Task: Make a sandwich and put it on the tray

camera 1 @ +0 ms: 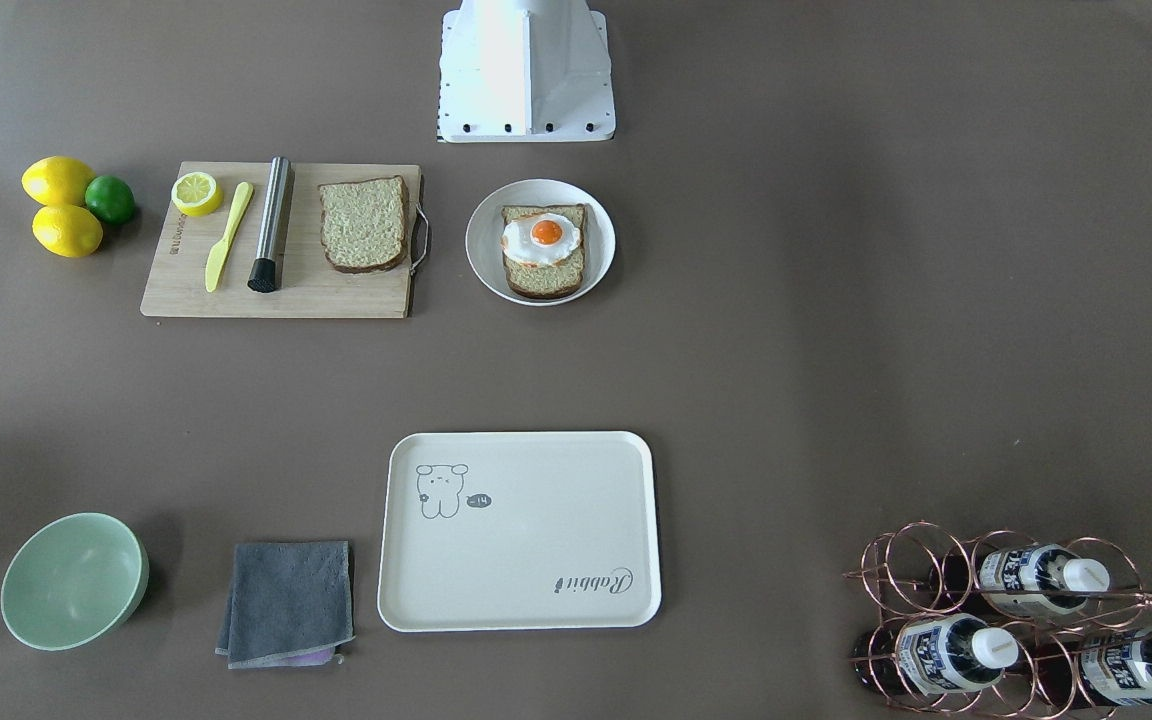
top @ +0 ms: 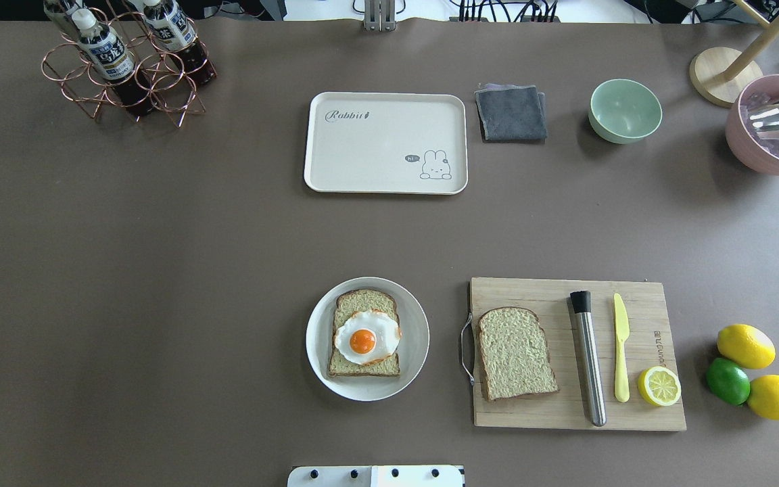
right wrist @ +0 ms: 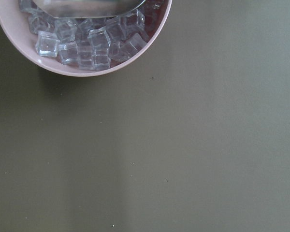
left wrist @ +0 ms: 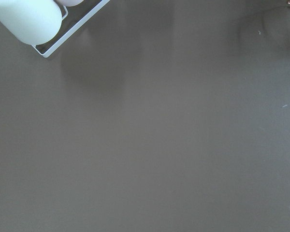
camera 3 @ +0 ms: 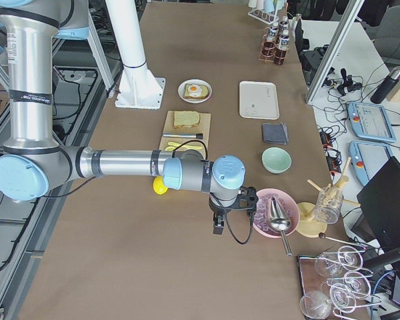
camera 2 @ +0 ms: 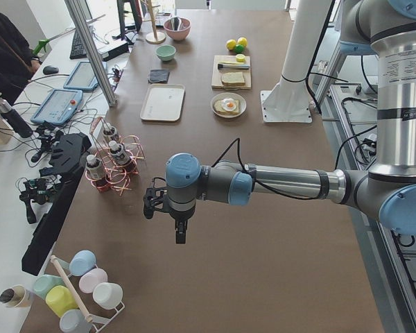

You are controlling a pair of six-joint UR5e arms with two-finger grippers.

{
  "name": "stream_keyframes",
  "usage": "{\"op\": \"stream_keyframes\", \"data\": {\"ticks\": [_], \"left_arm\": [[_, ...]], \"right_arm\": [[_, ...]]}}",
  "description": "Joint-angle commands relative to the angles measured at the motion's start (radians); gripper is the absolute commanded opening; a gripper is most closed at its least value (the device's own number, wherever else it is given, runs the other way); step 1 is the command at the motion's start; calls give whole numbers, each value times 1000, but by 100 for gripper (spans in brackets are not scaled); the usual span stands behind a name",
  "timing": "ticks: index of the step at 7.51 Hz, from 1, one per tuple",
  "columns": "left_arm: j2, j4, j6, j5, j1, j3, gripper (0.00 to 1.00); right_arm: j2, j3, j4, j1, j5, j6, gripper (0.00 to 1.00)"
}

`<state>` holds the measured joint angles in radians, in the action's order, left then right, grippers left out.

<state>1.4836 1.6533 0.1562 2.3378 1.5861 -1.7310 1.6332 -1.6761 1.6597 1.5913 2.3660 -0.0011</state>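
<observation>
Surrounding tray (top: pixel 385 143): brown table (top: pixel 159 270) on every side; grey cloth (top: pixel 511 113) near.
Left gripper (camera 2: pixel 180 234), right gripper (camera 3: pixel 217 227): finger state cannot be told.

**Matt desk, smooth plastic, one glossy egg**

The desk (top: pixel 159 270) is showing a matt brown, paper-like cover. The cream tray (top: pixel 376 145) is looking like smooth plastic with a faint sheen. The cutting board (top: pixel 646 406) is showing pale wood grain. On it, a rod (top: pixel 589 365) is gleaming as brushed metal with a dull black tip, beside a yellow plastic knife (top: pixel 621 352). The loose bread slice (top: pixel 514 352) and the plated bread slice (top: pixel 362 301) are presenting rough, porous, speckled faces. The egg (top: pixel 366 337) is shining glossily on the smooth white plate (top: pixel 413 338). The grey cloth (top: pixel 510 111) is appearing soft and napped, and the wire rack (top: pixel 92 95) is glinting as coppery metal.
</observation>
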Motion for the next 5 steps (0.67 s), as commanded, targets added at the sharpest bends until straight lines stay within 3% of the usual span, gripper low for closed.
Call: {"op": "stream_keyframes", "data": {"ticks": [1,2,5], "left_arm": [[17,-1,2,0,0,13,98],[17,-1,2,0,0,10,98],[17,0,2,0,0,10,98]], "right_arm": [[-4,0,0,-10,1,4,100],[-4,-2,-4,-10,-4,3,100],[33,56,-216,-10,-7,4,100]]}}
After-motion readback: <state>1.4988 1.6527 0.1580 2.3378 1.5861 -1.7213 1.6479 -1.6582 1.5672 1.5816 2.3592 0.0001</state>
